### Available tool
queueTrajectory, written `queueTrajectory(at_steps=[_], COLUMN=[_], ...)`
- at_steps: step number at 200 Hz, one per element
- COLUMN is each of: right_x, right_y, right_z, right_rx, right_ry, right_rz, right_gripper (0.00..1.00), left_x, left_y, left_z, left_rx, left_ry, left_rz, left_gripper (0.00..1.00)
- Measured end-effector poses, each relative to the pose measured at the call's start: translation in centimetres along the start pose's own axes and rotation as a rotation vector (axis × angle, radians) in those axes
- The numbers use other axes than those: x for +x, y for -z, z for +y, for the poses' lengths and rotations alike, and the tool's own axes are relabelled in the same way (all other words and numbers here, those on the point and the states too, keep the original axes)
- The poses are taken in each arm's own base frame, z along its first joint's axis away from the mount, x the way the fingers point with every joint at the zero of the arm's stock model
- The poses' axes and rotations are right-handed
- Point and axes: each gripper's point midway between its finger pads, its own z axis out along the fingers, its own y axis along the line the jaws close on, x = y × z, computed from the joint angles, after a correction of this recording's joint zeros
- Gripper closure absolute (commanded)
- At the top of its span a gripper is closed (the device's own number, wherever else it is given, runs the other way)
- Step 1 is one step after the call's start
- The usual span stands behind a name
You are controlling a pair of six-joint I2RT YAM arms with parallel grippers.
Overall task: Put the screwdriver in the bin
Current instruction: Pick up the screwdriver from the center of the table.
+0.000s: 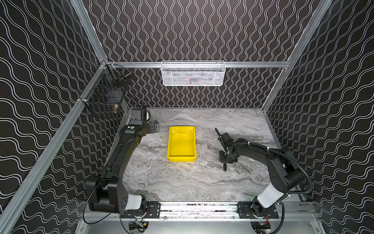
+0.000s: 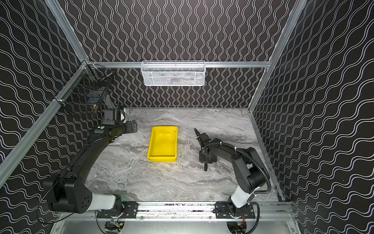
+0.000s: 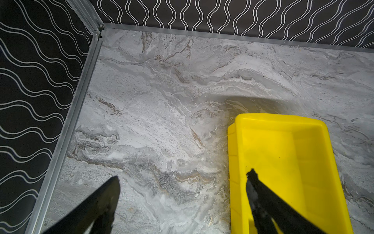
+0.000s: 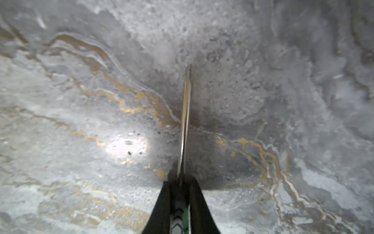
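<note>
The screwdriver (image 4: pixel 185 113) is clamped by its handle in my right gripper (image 4: pixel 180 182), which is shut on it. Its thin metal shaft reaches forward past the fingertips, just over the marble tabletop. In both top views the right gripper (image 1: pixel 225 164) (image 2: pixel 205 165) hangs low, to the right of the bin, and the tool is hard to tell from the black fingers. The yellow bin (image 1: pixel 181 143) (image 2: pixel 163 143) (image 3: pixel 283 152) sits mid-table with nothing in it. My left gripper (image 3: pixel 184 175) (image 1: pixel 154 126) is open near the bin's far left corner, with both fingers left of the bin.
A white mesh basket (image 1: pixel 193 74) hangs on the back wall. A black wire basket (image 1: pixel 105 95) is fixed at the back left corner. Patterned walls close in the table on three sides, and an aluminium rail (image 1: pixel 198 208) runs along the front.
</note>
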Motion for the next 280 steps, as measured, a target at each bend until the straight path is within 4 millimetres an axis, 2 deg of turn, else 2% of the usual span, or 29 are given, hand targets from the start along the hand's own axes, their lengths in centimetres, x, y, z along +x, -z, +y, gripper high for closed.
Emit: queueTrajectory(at_steps=[69, 125, 207, 241, 280], right_x=[-3.5, -4.9, -8.8, -10.5, -12.1], right_y=[3.5, 5.5, 10.8, 11.9, 13.2], right_z=[1.5, 2.0, 3.6, 5.3, 9.3], right_rx=[-0.057, -0.068, -0.116, -0.163, -0.233], right_ry=[0.042, 0.088, 0.128, 0.135, 0.186], right_rz=[-0.115, -0.153, -0.268, -0.289, -0.317], right_gripper=[1.00, 1.00, 1.00, 1.00, 1.00], left_x=[0.0, 0.0, -0.1, -0.2, -0.1], left_y=[0.1, 0.2, 0.4, 0.4, 0.5], left_z=[0.0, 0.2, 0.5, 0.5, 0.6], left_rx=[-0.001, -0.013, -0.028, -0.028, -0.032], left_ry=[0.000, 0.000, 0.001, 0.001, 0.000], left_rz=[-0.002, -0.003, -0.009, -0.010, -0.009], left_gripper=[0.01, 0.01, 0.01, 0.01, 0.01])
